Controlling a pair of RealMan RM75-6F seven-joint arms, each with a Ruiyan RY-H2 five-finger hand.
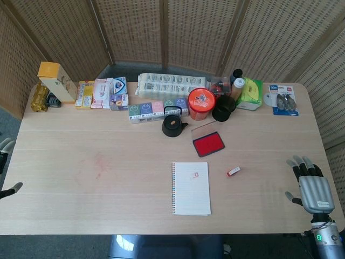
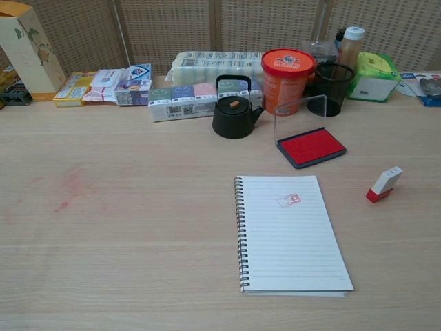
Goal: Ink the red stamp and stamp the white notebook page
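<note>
Nearest me, the spiral-bound white notebook (image 1: 191,188) lies flat and open near the front edge of the wooden table (image 1: 97,178), its wire binding on the left and a small red stamp mark (image 2: 289,201) already on the upper part of the lined page. To its left I see a wide stretch of bare wood, marked only by a faint reddish smear (image 2: 71,186).

My right hand (image 1: 311,185) hovers above the table's right front corner, palm down, fingers spread and pointing away from me, gripping nothing. Only the head view shows it; the chest view shows neither hand. Of my left hand (image 1: 6,168) I see just dark fingertips at the left frame edge, but it is wide open.

The red stamp (image 2: 384,184), a small white block with a red base, lies tilted on its side right of the notebook, apart from it and well apart from my right hand.

Beyond the notebook sits the red ink pad (image 2: 311,147), a dark-rimmed rectangular tray with its clear lid standing upright at the back. Behind it the chest view shows a black kettle (image 2: 233,110) with a hoop handle, an orange tub (image 2: 287,79) and a black mesh cup (image 2: 333,88).

Along the far edge runs a row of cardboard boxes (image 1: 102,93) and wrapped packets before a woven screen (image 1: 161,32).
</note>
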